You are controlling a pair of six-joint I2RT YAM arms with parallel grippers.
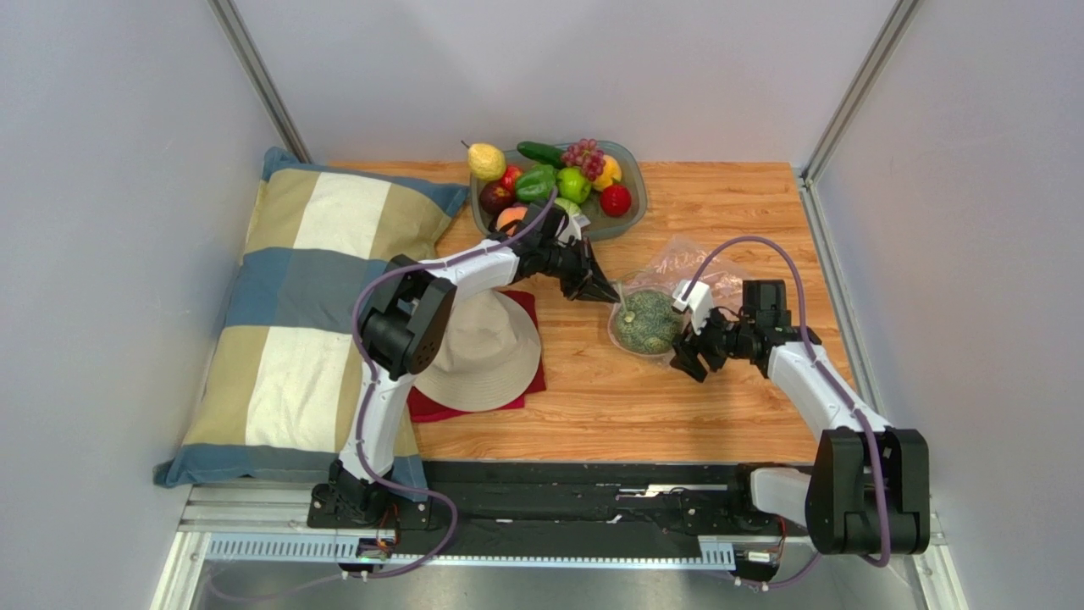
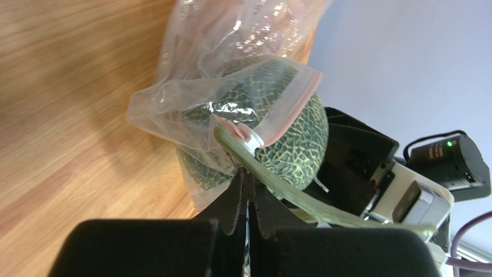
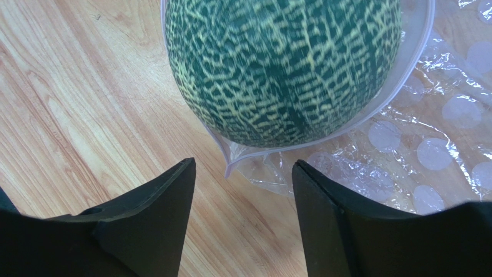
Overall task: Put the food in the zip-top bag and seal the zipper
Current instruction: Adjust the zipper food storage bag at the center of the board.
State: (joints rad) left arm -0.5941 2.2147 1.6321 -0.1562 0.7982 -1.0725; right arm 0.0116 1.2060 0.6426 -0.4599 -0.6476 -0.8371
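A green netted melon (image 1: pixel 646 320) sits partway in the mouth of the clear zip-top bag (image 1: pixel 697 264) on the wooden table. My left gripper (image 1: pixel 608 295) is shut on the bag's mouth edge, at the pink zipper strip (image 2: pixel 295 105). In the left wrist view, the left gripper (image 2: pixel 247 174) holds the plastic against the melon (image 2: pixel 291 147). My right gripper (image 1: pixel 688 357) is open and empty just in front of the melon. In the right wrist view, the right gripper (image 3: pixel 242 173) faces the melon (image 3: pixel 283 63) and the bag's rim (image 3: pixel 369 112).
A grey bowl (image 1: pixel 632 220) at the back holds more food: pear, pepper, grapes, apple and others. A beige hat (image 1: pixel 490 353) lies on a red cloth (image 1: pixel 439 407) left of centre. A checked pillow (image 1: pixel 305 318) fills the left side.
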